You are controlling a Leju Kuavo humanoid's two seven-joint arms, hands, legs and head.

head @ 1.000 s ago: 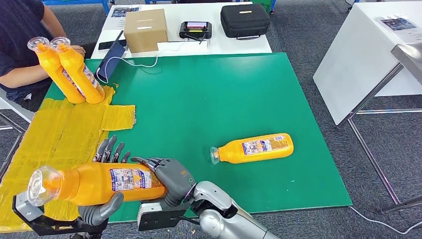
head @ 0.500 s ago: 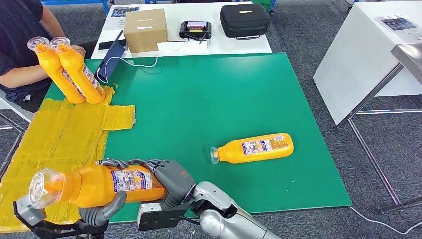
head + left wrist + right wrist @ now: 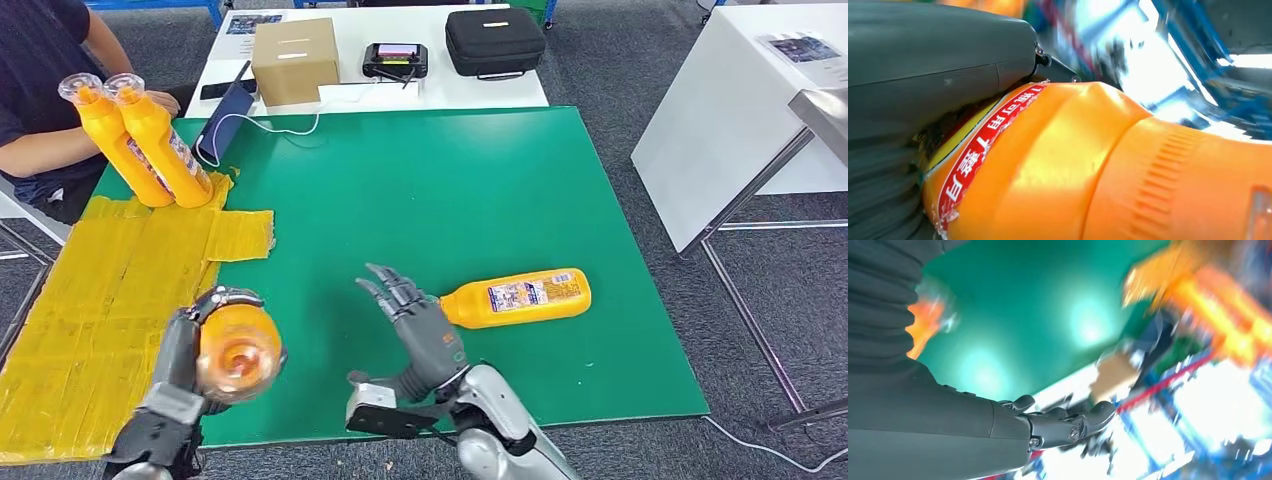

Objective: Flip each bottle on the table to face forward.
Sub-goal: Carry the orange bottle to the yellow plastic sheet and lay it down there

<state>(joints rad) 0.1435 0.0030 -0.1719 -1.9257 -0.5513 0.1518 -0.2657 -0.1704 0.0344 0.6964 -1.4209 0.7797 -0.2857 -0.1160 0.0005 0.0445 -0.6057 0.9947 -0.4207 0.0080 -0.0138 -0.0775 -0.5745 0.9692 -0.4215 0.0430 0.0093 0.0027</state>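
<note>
Four orange bottles: one (image 3: 233, 352) in left hand (image 3: 190, 350).

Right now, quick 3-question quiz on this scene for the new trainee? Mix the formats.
1. True or false: the right hand grips the bottle lying on the green mat.
2. Which hand holds a bottle? A) left B) right C) neither
3. Fill in: two upright bottles stand at the far left on the ____ sheet.

Key:
1. False. The right hand is open with its fingers spread, just short of the lying bottle.
2. A. The left hand holds the held bottle, cap end toward the head camera.
3. Yellow: they stand on the yellow sheet.
</note>
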